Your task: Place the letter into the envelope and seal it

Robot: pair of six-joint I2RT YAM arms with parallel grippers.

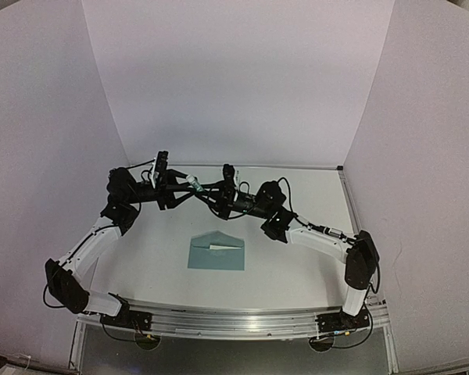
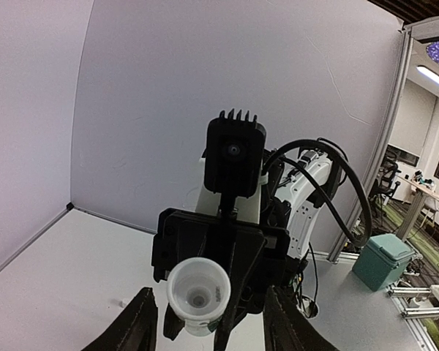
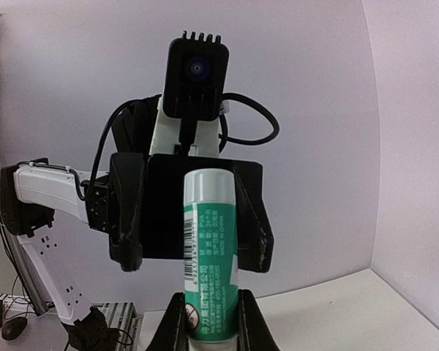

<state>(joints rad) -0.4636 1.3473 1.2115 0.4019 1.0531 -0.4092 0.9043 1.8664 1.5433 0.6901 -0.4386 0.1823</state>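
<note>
The teal envelope [image 1: 216, 251] lies flat in the middle of the table, with a pale sliver [image 1: 223, 247] at its flap. No tan letter is in view. My two grippers meet in the air above the back of the table. My right gripper [image 3: 211, 322] is shut on the lower part of a green and white glue stick [image 3: 211, 263], which also shows in the top view [image 1: 195, 185]. My left gripper [image 2: 208, 325] is open, its fingers [image 2: 135, 325] apart on either side of the stick's white hollow end [image 2: 197, 292].
White walls close the table at the left, back and right. An aluminium rail [image 1: 234, 320] runs along the near edge between the arm bases. A teal box [image 2: 383, 259] stands beyond the table's right side.
</note>
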